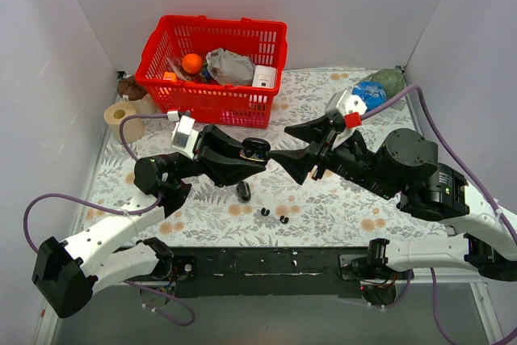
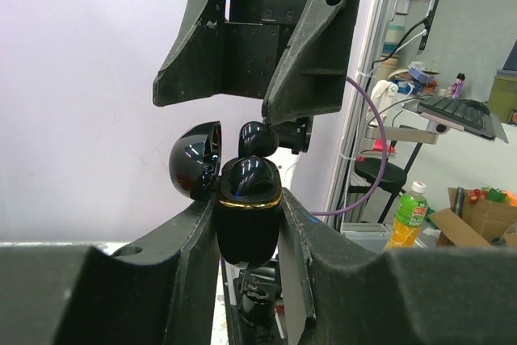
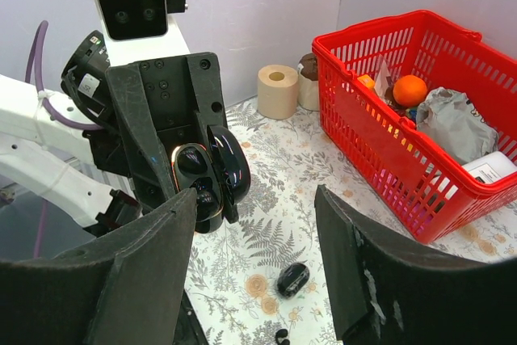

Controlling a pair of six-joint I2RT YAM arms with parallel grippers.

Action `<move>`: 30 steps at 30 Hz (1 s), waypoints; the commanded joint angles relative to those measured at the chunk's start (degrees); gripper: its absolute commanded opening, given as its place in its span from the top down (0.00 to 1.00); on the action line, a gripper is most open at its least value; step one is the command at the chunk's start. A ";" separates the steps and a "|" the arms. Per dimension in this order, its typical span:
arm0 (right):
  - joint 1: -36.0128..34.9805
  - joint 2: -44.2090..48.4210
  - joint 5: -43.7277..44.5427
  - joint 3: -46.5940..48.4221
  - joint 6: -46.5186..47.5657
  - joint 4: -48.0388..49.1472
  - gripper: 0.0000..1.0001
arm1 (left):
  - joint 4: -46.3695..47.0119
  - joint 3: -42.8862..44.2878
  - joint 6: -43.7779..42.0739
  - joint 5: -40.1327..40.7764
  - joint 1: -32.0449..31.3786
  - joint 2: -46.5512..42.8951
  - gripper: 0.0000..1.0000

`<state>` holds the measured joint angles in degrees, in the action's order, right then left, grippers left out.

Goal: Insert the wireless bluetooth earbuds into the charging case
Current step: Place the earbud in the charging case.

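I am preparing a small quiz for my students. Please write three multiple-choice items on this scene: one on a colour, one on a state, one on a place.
1. What colour is the basket?
A. blue
B. red
C. green

2. How do the jaws of the right gripper stand?
A. fully shut
B. clamped on something
C. open, holding nothing

3. Where is the charging case?
A. in the basket
B. between the jaws of the left gripper
C. in the right gripper

Answers:
1 B, its mesh walls are red.
2 C, the right wrist view shows only empty space between them.
3 B, the left wrist view shows the case clamped there.
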<state>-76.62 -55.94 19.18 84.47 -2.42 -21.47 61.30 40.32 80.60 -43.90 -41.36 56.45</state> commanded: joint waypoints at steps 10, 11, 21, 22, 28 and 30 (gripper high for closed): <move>-0.11 1.27 -0.46 -0.53 -0.92 0.56 0.32 | -1.27 1.17 -1.85 1.80 -0.12 -2.30 1.00; -0.11 1.45 -0.46 -0.79 -1.27 0.30 0.32 | -1.36 1.26 -1.93 1.71 -0.12 -2.48 1.00; -0.11 1.89 0.77 -2.02 -1.36 0.99 0.32 | -1.00 1.43 -1.50 1.10 -0.12 -1.87 1.00; -0.11 1.80 0.68 -1.94 -1.36 1.34 0.32 | -0.83 1.43 -1.41 1.10 -0.12 -1.87 1.00; -0.11 0.58 -0.02 -0.80 -1.19 1.61 0.32 | -0.65 1.08 -1.15 1.01 -0.12 -1.52 1.00; -0.11 0.31 -0.28 -0.53 -1.10 1.70 0.32 | -0.30 1.08 -0.79 0.92 -0.12 -1.25 1.00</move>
<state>-76.62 -54.87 19.18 82.48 -3.27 -22.48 60.01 40.32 79.48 -43.40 -41.36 55.35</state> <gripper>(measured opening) 0.676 0.290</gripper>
